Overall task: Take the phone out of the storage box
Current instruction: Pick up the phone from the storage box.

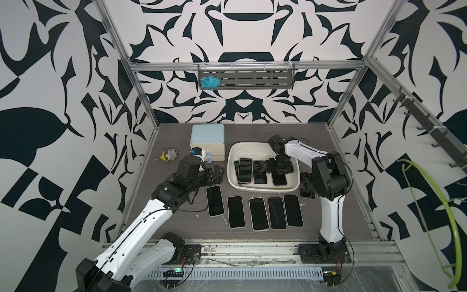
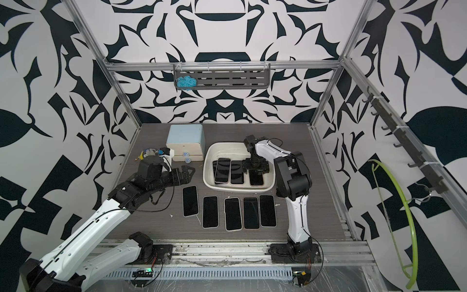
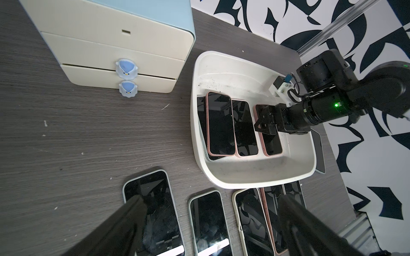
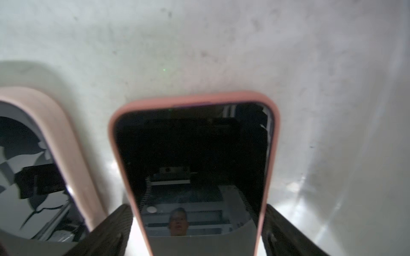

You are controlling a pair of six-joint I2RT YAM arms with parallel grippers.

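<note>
While wrist-down in storage box (image 3: 255, 175), right fingers (image 3: 265, 122) astride phone (image 3: 271, 144), grip unclear.

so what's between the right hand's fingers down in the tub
A phone in a pink case, lying in the white tub. The right wrist view shows the fingers of the right hand flanking it; contact can't be judged.

In both top views we look down from high above the near edge toward the far wall (image 1: 252, 106), taking in the whole surface (image 1: 189, 227). Our left wrist view hangs low at the left, facing right onto the box (image 3: 233, 177). Our right wrist view sits close inside that box, over one phone (image 4: 193, 155).
</note>
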